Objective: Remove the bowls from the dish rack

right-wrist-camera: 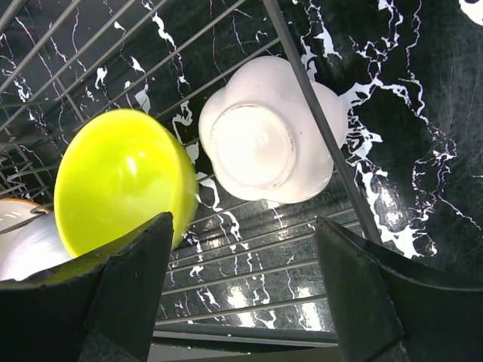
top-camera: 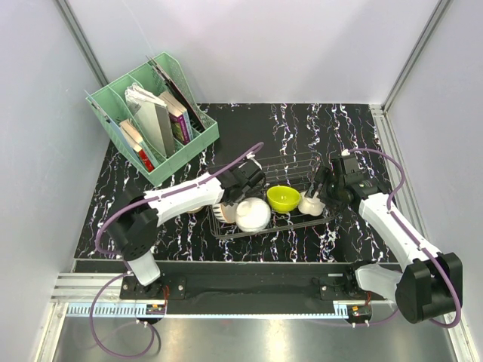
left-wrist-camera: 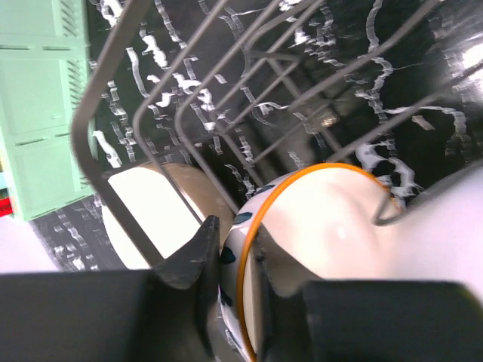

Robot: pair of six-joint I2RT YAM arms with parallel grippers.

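Observation:
The dark wire dish rack [top-camera: 290, 164] stands mid-table. In it are a yellow-green bowl [top-camera: 284, 198], a large white bowl [top-camera: 253, 215], and a small white scalloped bowl [top-camera: 310, 204] lying upside down; a tan bowl [top-camera: 217, 212] is on the table left of the rack. My left gripper [left-wrist-camera: 245, 286] is shut on the rim of a white bowl with an orange rim and blue spots [left-wrist-camera: 332, 219], one finger inside and one outside. My right gripper [right-wrist-camera: 241, 286] is open above the rack floor, with the yellow-green bowl [right-wrist-camera: 121, 177] by its left finger and the scalloped bowl [right-wrist-camera: 268, 143] ahead.
A mint-green file organiser [top-camera: 155, 117] with books stands at the back left, and also shows in the left wrist view [left-wrist-camera: 38, 113]. Rack wires [left-wrist-camera: 219, 98] arch over the left gripper. A cream bowl [left-wrist-camera: 151, 219] sits left of the held one. A rack bar [right-wrist-camera: 317, 128] crosses the scalloped bowl.

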